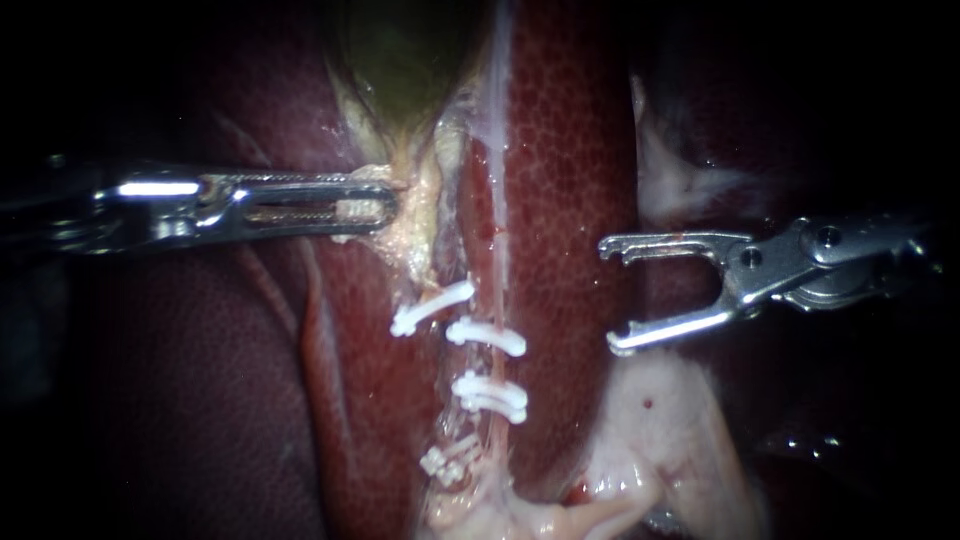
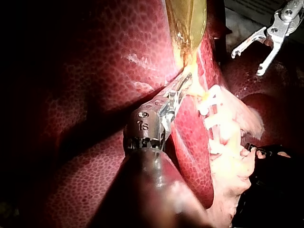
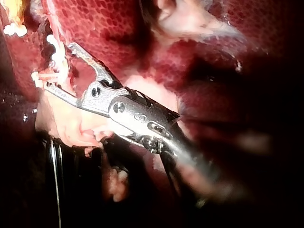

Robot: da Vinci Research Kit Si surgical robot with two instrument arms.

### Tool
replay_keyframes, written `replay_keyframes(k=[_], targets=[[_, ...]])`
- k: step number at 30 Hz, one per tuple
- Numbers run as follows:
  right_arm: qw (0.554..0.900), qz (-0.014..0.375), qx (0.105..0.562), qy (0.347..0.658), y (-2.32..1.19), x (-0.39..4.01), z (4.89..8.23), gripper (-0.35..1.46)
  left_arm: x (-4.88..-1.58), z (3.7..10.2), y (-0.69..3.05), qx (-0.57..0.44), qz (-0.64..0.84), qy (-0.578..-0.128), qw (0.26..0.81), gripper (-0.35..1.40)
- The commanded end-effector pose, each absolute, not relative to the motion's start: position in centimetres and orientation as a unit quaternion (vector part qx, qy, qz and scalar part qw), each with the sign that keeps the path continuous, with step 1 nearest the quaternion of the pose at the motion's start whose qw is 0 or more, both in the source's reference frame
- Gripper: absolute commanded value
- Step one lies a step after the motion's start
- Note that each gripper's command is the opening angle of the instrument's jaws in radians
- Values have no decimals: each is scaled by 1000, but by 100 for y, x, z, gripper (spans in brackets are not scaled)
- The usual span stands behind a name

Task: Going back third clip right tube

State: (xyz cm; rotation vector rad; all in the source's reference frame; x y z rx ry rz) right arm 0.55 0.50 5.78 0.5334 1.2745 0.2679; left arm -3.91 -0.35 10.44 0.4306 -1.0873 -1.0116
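The right tube [image 1: 498, 262] runs as a pale strand down from the greenish gallbladder [image 1: 400, 60]. Several white clips cross the tubes; three of them [image 1: 487, 336] [image 1: 490, 395] sit on the right tube. My right instrument [image 1: 610, 295] stands to the right of those clips, over the liver, its jaws open and empty. My left instrument [image 1: 385, 205] has its jaws shut on pale tissue at the gallbladder's neck. In the left wrist view the left instrument [image 2: 183, 85] grips that neck tissue and the right instrument [image 2: 247, 63] hangs open beyond. In the right wrist view the right instrument [image 3: 59, 66] gapes beside the clips [image 3: 57, 52].
Dark red liver [image 1: 570, 150] lies on both sides of the tubes. Pale fatty tissue [image 1: 660, 420] sits below the right instrument's lower jaw. Another white clip [image 1: 450, 462] lies low on the tube bundle and one [image 1: 432, 307] on the left strand.
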Motion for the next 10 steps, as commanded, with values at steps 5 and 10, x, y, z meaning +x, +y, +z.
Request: replay_keyframes(k=[5,10], targets=[[761,127,246,587,51,57,579,60,-392,1045,-34,194,-457,-491,716,-33],[759,133,248,587,51,58,578,60,-392,1045,-34,194,-457,-491,716,-33]])
